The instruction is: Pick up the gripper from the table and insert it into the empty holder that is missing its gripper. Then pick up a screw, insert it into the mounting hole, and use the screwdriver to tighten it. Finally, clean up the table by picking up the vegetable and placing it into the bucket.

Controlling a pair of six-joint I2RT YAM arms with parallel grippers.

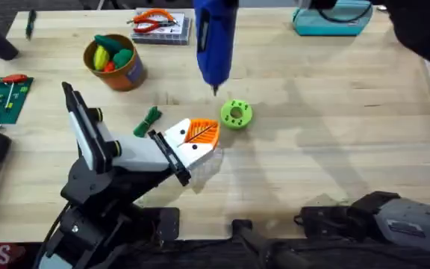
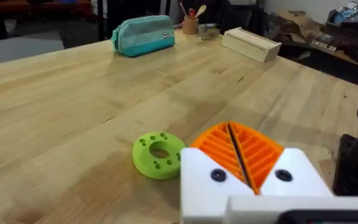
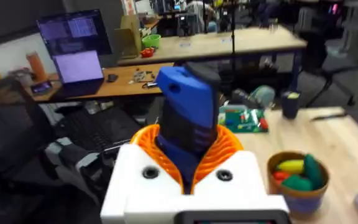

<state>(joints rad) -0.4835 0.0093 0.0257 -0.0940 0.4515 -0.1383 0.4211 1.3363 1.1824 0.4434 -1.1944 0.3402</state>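
The screwdriver (image 1: 215, 37) was gripped tight in the right gripper (image 3: 194, 163), left gripper (image 2: 241, 163) was closed on nothing, and the vegetable (image 1: 148, 121) hadn't been binned in the bucket (image 1: 115, 60) yet.

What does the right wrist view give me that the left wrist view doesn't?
Right wrist alone: the right gripper clamped on the blue screwdriver, plus the bucket holding toy produce. Left wrist alone: the left gripper with its pads together, the green disc lying beside it, and a teal pouch at the far edge. Both: the wooden table.
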